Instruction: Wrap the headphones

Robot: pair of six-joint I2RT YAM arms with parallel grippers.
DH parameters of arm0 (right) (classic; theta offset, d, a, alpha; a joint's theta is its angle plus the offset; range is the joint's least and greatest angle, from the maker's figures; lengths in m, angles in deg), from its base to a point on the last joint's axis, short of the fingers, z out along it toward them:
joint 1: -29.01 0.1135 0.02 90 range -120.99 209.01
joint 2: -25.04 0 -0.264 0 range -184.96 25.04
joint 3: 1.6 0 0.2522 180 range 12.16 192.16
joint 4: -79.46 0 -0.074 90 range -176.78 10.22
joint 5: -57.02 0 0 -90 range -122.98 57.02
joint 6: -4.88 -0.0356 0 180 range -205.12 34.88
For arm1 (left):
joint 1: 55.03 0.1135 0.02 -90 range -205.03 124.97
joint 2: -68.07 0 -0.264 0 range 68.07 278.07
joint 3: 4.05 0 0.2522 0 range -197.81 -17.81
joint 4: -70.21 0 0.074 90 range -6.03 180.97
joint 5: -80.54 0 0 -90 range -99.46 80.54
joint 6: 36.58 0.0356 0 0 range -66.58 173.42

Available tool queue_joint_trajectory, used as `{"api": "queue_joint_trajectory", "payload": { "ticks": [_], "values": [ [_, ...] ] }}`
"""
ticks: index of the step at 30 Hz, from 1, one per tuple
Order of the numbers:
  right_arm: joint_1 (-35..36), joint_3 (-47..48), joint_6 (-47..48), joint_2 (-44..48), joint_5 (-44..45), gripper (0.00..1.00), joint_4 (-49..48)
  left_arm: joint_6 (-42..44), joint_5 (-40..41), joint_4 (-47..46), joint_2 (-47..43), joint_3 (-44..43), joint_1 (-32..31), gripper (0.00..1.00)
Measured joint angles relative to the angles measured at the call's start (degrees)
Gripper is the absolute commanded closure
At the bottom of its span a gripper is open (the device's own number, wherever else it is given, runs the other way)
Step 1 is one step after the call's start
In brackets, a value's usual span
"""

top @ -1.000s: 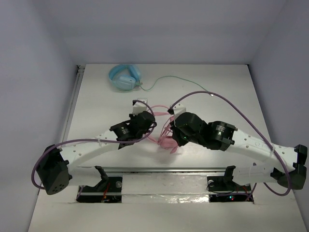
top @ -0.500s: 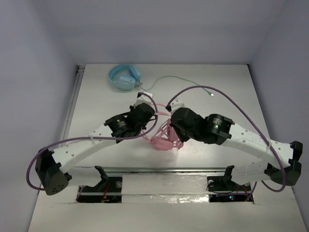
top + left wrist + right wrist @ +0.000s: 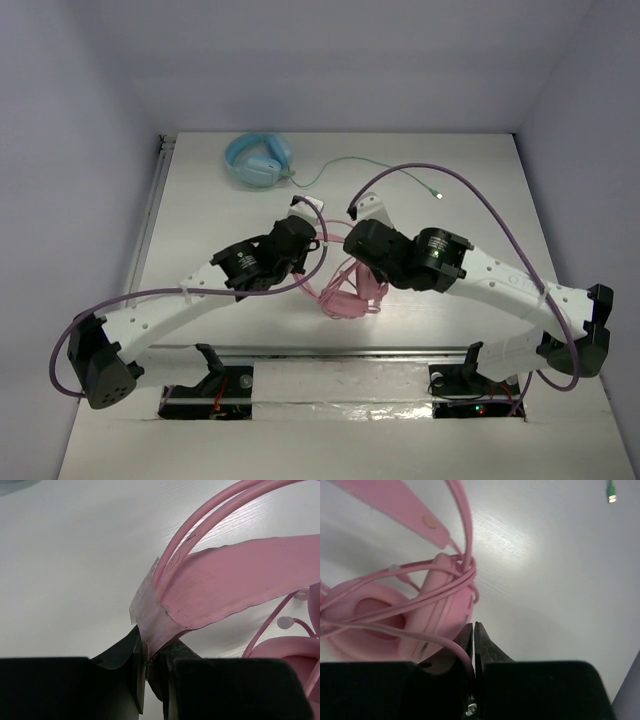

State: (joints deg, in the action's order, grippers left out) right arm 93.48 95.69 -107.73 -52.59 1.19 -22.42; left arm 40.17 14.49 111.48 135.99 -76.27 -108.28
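Observation:
The pink headphones [image 3: 352, 297] hang over mid-table between my two wrists, their thin cable looped around them. In the left wrist view my left gripper [image 3: 150, 649] is shut on the flat pink strap of the headphones' [image 3: 225, 580] headband, just under the double wire band. In the right wrist view my right gripper [image 3: 474, 626] is shut on the pink cable [image 3: 440, 642], which runs in between the jaws beside a padded earcup [image 3: 375, 615]. From above, the left gripper [image 3: 308, 232] and the right gripper [image 3: 350, 240] sit close together over the headband; their fingertips are hidden.
Light blue headphones [image 3: 258, 160] lie at the far left, with a green cable [image 3: 350, 163] trailing right to a plug [image 3: 611, 495]. Purple arm cables [image 3: 480, 205] arch over the table. A metal rail [image 3: 340, 352] runs along the near edge.
The left wrist has moved up and the right wrist has moved away from the bases. The pink headphones shifted slightly with them. Both grips held.

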Motion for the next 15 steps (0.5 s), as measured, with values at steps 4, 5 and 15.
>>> {"api": "queue_joint_trajectory", "payload": {
  "ticks": [4, 5, 15],
  "values": [
    [-0.3, 0.0, -2.4, 0.0, 6.0, 0.73, 0.1, 0.4, -0.2, -0.2, -2.0, 0.2, 0.0, 1.0],
    [-0.4, 0.0, -2.8, 0.0, 7.2, 0.71, 0.0, 0.6, -0.4, -0.2, -2.4, 0.3, 0.0, 1.0],
    [-7.8, -9.8, -3.7, 7.2, 8.6, 0.68, -12.5, 3.0, -8.4, 2.1, -5.6, 1.8, 2.2, 1.0]
  ]
}}
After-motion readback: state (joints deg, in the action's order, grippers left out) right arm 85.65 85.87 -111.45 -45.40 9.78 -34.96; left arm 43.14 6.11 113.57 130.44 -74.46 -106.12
